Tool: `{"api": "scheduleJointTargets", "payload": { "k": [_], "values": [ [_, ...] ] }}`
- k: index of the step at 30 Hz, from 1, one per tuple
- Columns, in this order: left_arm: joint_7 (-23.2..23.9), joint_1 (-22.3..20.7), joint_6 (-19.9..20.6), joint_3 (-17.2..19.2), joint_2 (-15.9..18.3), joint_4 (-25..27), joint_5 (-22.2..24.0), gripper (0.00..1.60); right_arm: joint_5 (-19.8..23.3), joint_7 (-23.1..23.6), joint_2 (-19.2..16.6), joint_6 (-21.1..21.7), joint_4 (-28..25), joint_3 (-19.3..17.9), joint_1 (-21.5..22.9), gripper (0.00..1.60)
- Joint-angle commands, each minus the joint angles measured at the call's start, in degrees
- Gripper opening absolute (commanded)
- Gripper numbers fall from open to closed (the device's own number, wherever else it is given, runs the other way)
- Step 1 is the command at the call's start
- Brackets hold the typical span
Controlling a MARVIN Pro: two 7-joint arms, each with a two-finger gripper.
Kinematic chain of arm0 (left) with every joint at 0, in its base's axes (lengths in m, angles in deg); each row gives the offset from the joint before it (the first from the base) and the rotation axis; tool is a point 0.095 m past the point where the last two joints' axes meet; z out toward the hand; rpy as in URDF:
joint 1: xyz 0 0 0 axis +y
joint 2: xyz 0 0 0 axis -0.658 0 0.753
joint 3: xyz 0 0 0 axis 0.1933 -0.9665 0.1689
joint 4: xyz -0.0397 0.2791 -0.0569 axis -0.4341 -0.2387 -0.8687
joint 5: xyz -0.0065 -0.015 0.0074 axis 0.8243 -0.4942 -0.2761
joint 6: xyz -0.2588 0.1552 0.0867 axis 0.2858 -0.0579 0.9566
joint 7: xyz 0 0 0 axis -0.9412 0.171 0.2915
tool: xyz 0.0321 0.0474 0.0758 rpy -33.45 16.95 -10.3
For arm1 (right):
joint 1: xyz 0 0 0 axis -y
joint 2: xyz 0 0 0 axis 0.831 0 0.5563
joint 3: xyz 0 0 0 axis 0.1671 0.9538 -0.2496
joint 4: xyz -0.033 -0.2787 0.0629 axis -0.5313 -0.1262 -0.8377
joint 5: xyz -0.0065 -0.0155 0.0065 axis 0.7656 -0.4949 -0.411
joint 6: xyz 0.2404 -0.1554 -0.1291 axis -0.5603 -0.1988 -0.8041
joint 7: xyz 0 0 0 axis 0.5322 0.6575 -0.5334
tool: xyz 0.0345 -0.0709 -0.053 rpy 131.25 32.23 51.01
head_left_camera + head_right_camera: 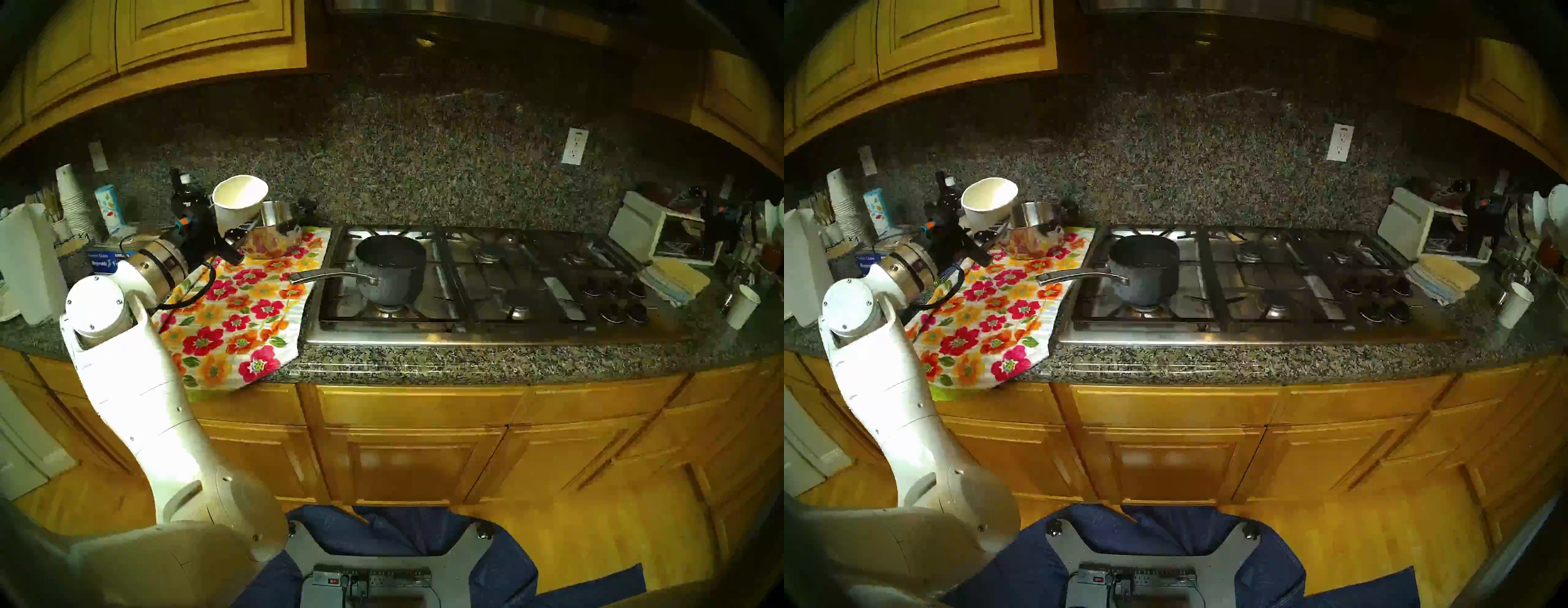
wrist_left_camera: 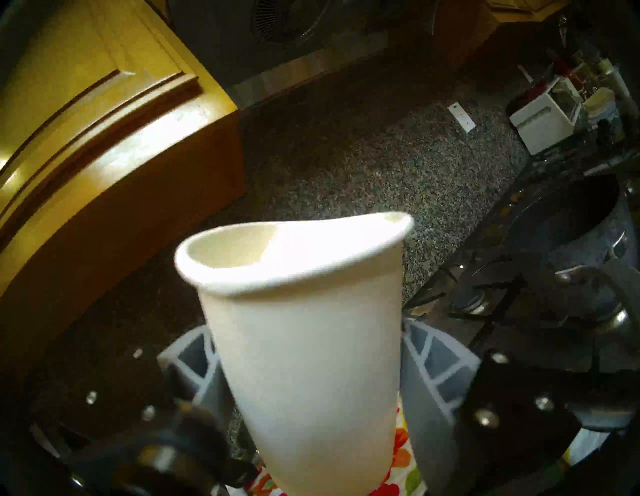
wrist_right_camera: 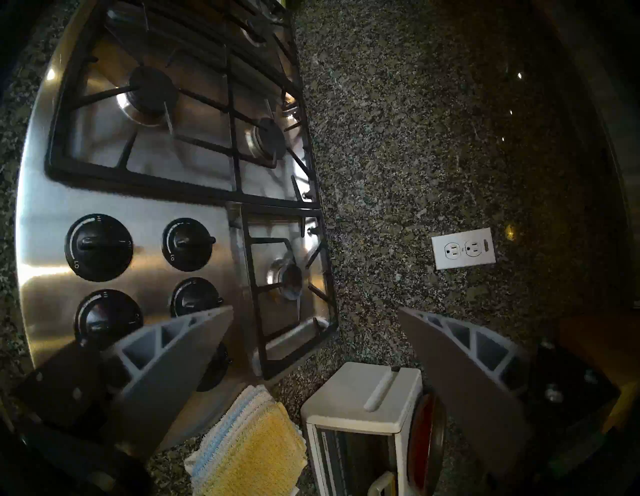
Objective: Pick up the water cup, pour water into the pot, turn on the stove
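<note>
My left gripper (image 1: 227, 237) is shut on the lower part of the white paper water cup (image 1: 239, 204) and holds it tilted in the air above the back of the floral towel, left of the stove. In the left wrist view the cup (image 2: 304, 346) sits between both fingers (image 2: 433, 374); its logo is hidden. The dark speckled pot (image 1: 390, 267) stands on the stove's (image 1: 466, 335) front left burner, its handle pointing left. My right gripper (image 3: 315, 311) is open and empty, facing the stove's right end and the black knobs (image 3: 98, 247). It does not show in the head views.
A shiny steel pot (image 1: 275, 220) sits on the floral towel (image 1: 237, 314) just right of the cup. A stack of cups (image 1: 72, 199) and bottles stand at the far left. A toaster oven (image 3: 363, 398), folded yellow cloths (image 3: 249, 446) and a smaller white cup (image 1: 742, 305) are right of the stove.
</note>
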Motion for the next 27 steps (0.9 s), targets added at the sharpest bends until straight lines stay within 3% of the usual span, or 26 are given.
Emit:
{"api": "scheduleJointTargets", "payload": {
  "k": [1,12,19,27],
  "values": [
    [-0.1,-2.5,2.7,2.5,0.1,-1.1,3.5,0.78,0.4,-0.8,0.5,0.0,0.3,-1.0,1.5,1.6],
    [4.2,-1.5,10.0,5.1,0.4,-0.4,4.5,0.79,0.4,-0.8,0.5,0.0,0.3,-1.0,1.5,1.6],
    [5.9,0.3,9.8,7.8,0.6,-2.1,5.4,0.79,0.4,-0.8,0.5,0.1,0.3,-1.0,1.6,1.6],
    [6.0,1.3,5.5,11.2,1.5,-7.6,6.9,0.8,0.4,-0.8,0.5,0.1,0.3,-1.0,1.5,1.6]
  ]
}}
